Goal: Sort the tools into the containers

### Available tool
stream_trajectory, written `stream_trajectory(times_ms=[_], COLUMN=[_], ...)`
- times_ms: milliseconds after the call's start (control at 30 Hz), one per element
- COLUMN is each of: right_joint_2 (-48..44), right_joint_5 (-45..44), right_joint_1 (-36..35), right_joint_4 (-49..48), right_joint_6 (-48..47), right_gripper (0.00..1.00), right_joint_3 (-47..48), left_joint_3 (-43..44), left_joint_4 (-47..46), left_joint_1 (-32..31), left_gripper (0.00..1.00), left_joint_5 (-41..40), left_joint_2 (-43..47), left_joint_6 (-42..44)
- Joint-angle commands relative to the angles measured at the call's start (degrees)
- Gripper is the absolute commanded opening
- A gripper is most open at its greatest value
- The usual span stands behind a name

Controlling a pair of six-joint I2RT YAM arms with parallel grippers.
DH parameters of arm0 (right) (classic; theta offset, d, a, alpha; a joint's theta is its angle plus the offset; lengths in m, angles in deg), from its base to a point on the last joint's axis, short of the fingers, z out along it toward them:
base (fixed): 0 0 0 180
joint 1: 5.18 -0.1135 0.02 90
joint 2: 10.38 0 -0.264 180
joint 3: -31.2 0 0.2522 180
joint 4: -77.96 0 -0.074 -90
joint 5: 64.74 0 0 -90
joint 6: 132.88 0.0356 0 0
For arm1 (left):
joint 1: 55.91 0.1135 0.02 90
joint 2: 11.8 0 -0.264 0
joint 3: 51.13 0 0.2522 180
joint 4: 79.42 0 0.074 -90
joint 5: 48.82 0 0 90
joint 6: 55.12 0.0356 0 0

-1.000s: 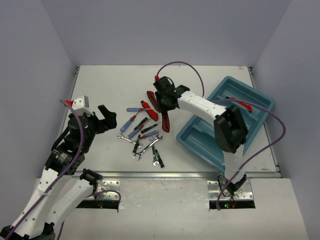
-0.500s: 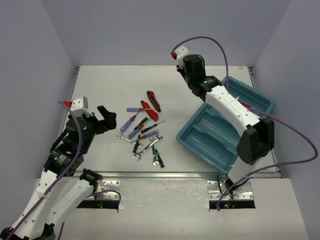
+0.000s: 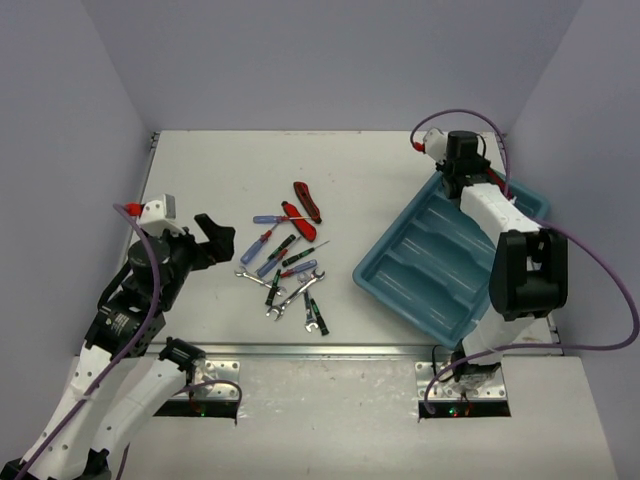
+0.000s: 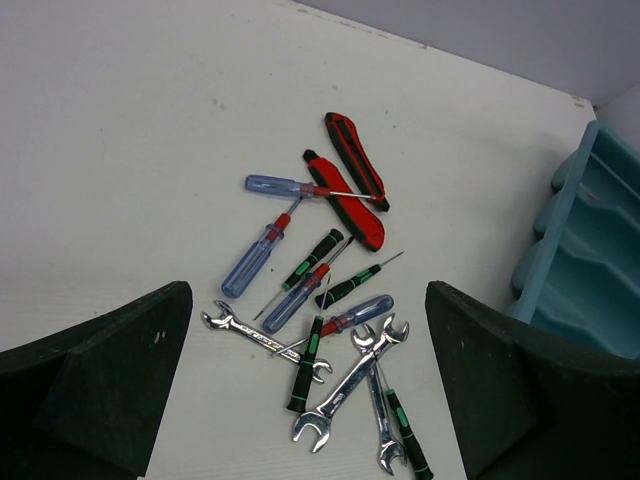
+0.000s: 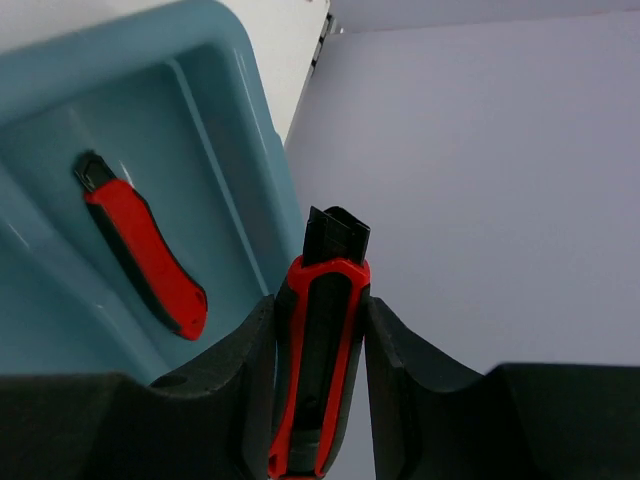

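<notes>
Right gripper (image 5: 318, 312) is clamped on a red-handled tool (image 5: 322, 265), above the far corner of the teal tray (image 5: 235, 120); it seems best to lower it over the compartment where another red tool (image 5: 140, 255) lies; release only when it is low and level.

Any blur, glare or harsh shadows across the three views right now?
Top external: even diffuse light, soft shadows by the tool pile, nothing blown out. Left wrist: sharp, small glints on the wrenches, own jaws dark and featureless. Right wrist: red-handled tool close to the lens looks slightly soft; tray clear.
</notes>
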Motion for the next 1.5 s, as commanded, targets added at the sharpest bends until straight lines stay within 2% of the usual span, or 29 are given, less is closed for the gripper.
stream_trajectory(times_ms=[0, 100, 133, 233, 333, 433, 500, 767, 933, 1033, 1067, 1100, 1133, 1200, 1233, 1267, 1367, 1467], right_joint_2=[1.2, 3.2, 3.4, 4.0, 4.5, 4.9, 4.7, 2.6, 3.0, 2.3, 2.3, 2.2, 2.2, 4.7, 8.5, 12.3, 24.6, 33.3], right_joint_5=[1.7, 1.3, 1.2, 0.9, 1.3, 0.0, -0.5, -3.3, -5.5, -6.1, 4.3, 14.9, 26.0, 44.3, 42.9, 37.8, 26.6, 27.2], right_joint_1=[2.5, 2.9, 2.9, 2.9, 2.9, 2.9, 2.9, -2.0, -10.9, -16.2, -16.7, -16.6, -16.1, -16.7, -19.6, -22.5, -27.6, -28.4], right_joint_4=[-8.4, -9.9, -10.5, -11.3, -11.3, -12.3, -10.3, -4.9, 10.8, 18.6, 21.3, 23.4, 23.3, 17.6, 18.8, 22.8, 28.4, 31.2], right_joint_6=[-1.5, -0.9, -0.5, 0.9, 1.0, 0.6, 2.0, 6.0, 24.6, 42.6, 48.3, 57.9, 62.0, 69.8, 73.0, 73.7, 72.8, 76.4], right_gripper=[0.0, 0.0, 0.03, 0.23, 0.31, 0.58, 0.98, 0.99, 0.99, 0.99, 0.99, 0.99, 0.99, 0.99, 0.96, 0.96, 0.96, 0.87], right_joint_3=[-2.2, -3.6, -4.2, -4.4, -4.7, -4.2, -3.0, 6.4, 18.6, 23.2, 24.3, 24.2, 23.2, 21.3, 24.8, 29.1, 43.2, 51.7], left_joint_3=[0.1, 0.1, 0.1, 0.2, 0.2, 0.3, 0.2, 0.2, 0.1, 0.2, 0.2, 0.2, 0.3, 0.4, 0.4, 0.5, 0.3, 0.2], left_joint_4=[-3.1, -2.9, -2.8, -2.9, -2.9, -2.8, -2.8, -2.9, -2.9, -2.9, -2.8, -2.7, -2.6, -2.5, -2.5, -2.4, -2.4, -2.3], left_joint_1=[0.0, 0.0, 0.0, 0.0, 0.0, 0.0, 0.0, 0.0, 0.1, 0.1, 0.2, 0.3, 0.4, 0.6, 0.7, 1.0, 1.2, 1.1], left_gripper=[1.0, 1.0, 1.0, 1.0, 1.0, 1.0, 1.0, 1.0, 1.0, 1.0, 1.0, 1.0, 1.0, 1.0, 1.0, 1.0, 1.0, 1.0], left_joint_5=[1.1, 0.9, 0.8, 0.9, 1.0, 0.8, 0.8, 1.0, -0.5, -0.9, -0.9, -1.0, -1.1, -1.3, -1.4, -1.5, -1.6, -1.7], left_joint_2=[0.2, 0.4, 0.3, 0.2, 0.1, 0.3, 0.4, -0.2, -0.4, -1.1, -1.8, -2.2, -2.7, -3.6, -4.2, -4.6, -5.0, -5.0], left_joint_6=[0.6, 0.6, 0.6, 0.6, 0.7, 0.7, 0.7, 0.8, 0.5, 0.5, 0.5, 0.5, 0.4, 0.4, 0.4, 0.4, 0.4, 0.3])
